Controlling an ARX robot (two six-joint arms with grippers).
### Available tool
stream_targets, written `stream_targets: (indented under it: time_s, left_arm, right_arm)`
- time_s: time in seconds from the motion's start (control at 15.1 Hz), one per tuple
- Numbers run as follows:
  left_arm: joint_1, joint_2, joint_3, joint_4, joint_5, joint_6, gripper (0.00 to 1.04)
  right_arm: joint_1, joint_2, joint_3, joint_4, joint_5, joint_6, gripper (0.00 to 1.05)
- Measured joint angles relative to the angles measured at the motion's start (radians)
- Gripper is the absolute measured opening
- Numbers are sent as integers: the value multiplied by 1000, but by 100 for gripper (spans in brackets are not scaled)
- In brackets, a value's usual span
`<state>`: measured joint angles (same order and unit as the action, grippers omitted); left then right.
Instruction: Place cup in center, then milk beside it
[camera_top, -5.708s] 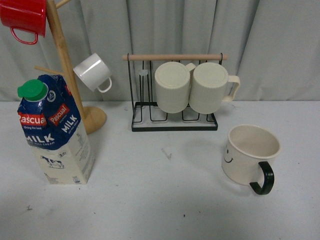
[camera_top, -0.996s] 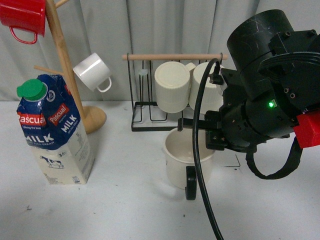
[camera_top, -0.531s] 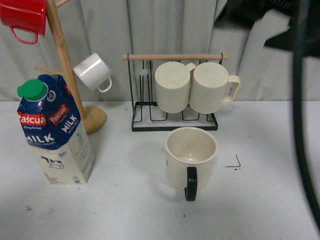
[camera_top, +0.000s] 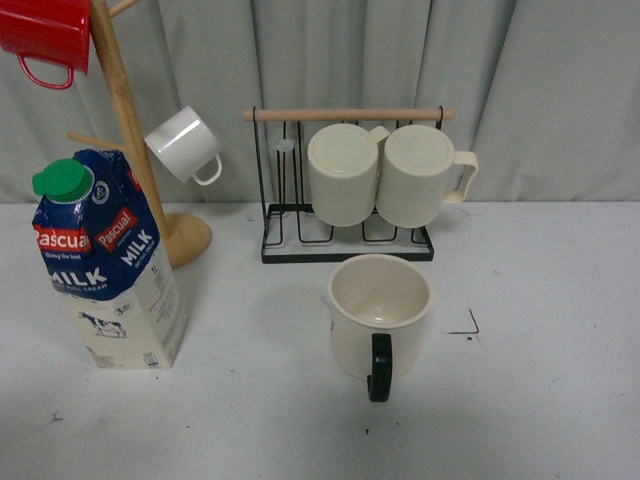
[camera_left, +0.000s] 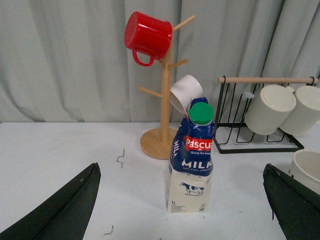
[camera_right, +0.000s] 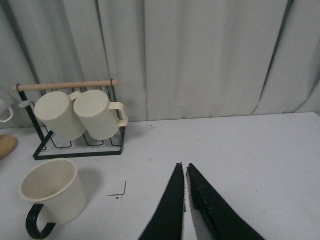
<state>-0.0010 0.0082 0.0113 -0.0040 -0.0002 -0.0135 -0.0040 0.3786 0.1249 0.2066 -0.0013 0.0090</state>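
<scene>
I see the cup (camera_top: 380, 310) standing upright on the table (camera_top: 540, 400), just in front of the wire rack (camera_top: 345, 256), on the side nearer me. Its black handle (camera_top: 380, 368) points twd me and the cup is empty inside. The milk (camera_top: 105, 265) stands upright well off to the left of the rack and nearer me, green cap (camera_top: 62, 178) on top, w/ bare table btwn it and the cup.

My left claw (camera_left: 181, 167) is spread wide w/ nothing in it. Its cam shows the milk btwn the two fingers, not touched. My right claw (camera_right: 184, 165) is pinched narrow, tips almost touching, holding nothing, off to the right of the rack.

Two ribbed mugs (camera_top: 343, 172) hang side by side on the rack. Left of the rack stands a wood mug tree (camera_top: 125, 120) w/ a small white mug (camera_top: 183, 143) and a red mug (camera_top: 45, 35). A small black mark (camera_top: 468, 327) is on the table front-right of the rack, near the cup
</scene>
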Motion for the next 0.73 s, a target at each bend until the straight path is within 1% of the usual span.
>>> stream_targets:
  time_s: [0.07,0.6,0.73]
  left_arm:
    - [0,0,0,1,0,0,98]
    - [0,0,0,1,0,0,98]
    - [0,0,0,1,0,0,98]
  right_arm:
    - [3,-31,-14,-5,1,-4,2]
    - [4,-161,-71,-43,2,-3,2]
    - [4,-203,-85,-76,2,-3,2]
